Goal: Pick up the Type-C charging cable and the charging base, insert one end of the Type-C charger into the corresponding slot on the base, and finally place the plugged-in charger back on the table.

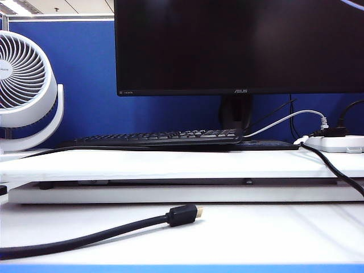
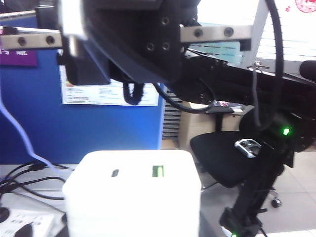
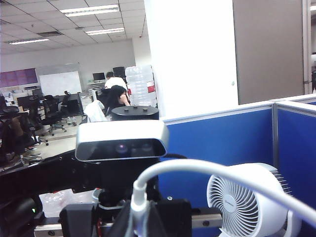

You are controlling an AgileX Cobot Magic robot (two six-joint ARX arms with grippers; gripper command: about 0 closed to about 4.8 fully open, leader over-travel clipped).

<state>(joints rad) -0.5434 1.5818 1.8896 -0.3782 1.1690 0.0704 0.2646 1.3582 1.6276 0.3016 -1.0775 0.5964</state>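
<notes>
The charging base (image 2: pixel 133 197), a white boxy block with a small slot and a green-lit port on its face, fills the jaw area of the left wrist view. It is up in the air, with my left gripper (image 2: pixel 133 219) shut on it and the fingers hidden behind it. In the right wrist view the thin white Type-C charging cable (image 3: pixel 197 170) rises from between my right gripper's (image 3: pixel 143 219) dark fingers and arcs away; that gripper is shut on its plug end. The two arms face each other. Neither gripper appears in the exterior view of the table (image 1: pixel 256 233).
A thick black cable with a gold-tipped plug (image 1: pixel 182 215) lies on the front of the table. On the raised shelf board (image 1: pixel 170 165) are a keyboard (image 1: pixel 159 137), a monitor (image 1: pixel 239 45), a white fan (image 1: pixel 23 85) and a power strip (image 1: pixel 338 143).
</notes>
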